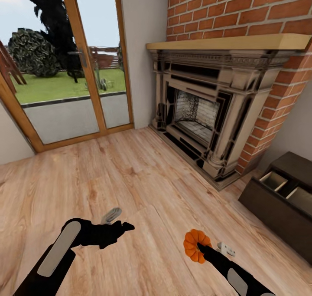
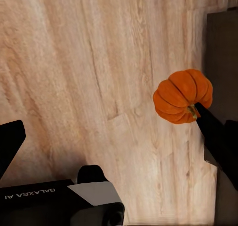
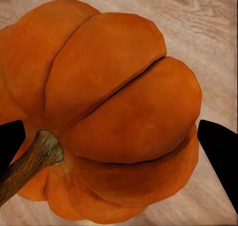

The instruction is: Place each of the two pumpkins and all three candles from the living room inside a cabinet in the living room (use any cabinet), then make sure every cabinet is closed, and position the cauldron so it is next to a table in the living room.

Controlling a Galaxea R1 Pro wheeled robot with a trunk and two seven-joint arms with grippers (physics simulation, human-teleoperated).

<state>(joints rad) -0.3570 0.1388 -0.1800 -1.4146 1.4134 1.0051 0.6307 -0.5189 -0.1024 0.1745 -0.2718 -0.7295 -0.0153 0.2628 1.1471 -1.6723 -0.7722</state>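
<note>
Right gripper [image 1: 200,246]: clenched on the pumpkin [image 1: 194,245]; black fingers sit at both sides of it in the right wrist view, one finger [image 3: 218,151] at its flank.
Pumpkin: orange, ribbed, held above the wood floor [image 1: 143,179], low in the head view, right of centre. Brown stem [image 3: 29,161] seen close in the right wrist view. Also seen from the left wrist view [image 2: 182,96], at the tip of the right arm.
Left gripper [image 1: 116,226]: holds nothing; fingers apart, i.e. released. In the left wrist view one black finger [image 2: 10,141] shows at the frame edge.
Left arm: black w/ grey panel, over the floor, well apart from the pumpkin.
Cabinet [image 1: 281,196]: dark brown, low, at the right edge of the head view, next to the brick chimney wall. Top drawer [image 1: 277,181] stands open, pale beige inside w/ dividers. Pumpkin is near it but not over it.
Fireplace [image 1: 208,109]: ornate pale surround w/ wood mantel [image 1: 229,42], set in red brick.
Glass doors [image 1: 69,70]: wood-framed, lawn and bushes beyond.
Small white item [image 1: 226,248]: on the floor just beside the right arm; type n/a, too small to tell.
</note>
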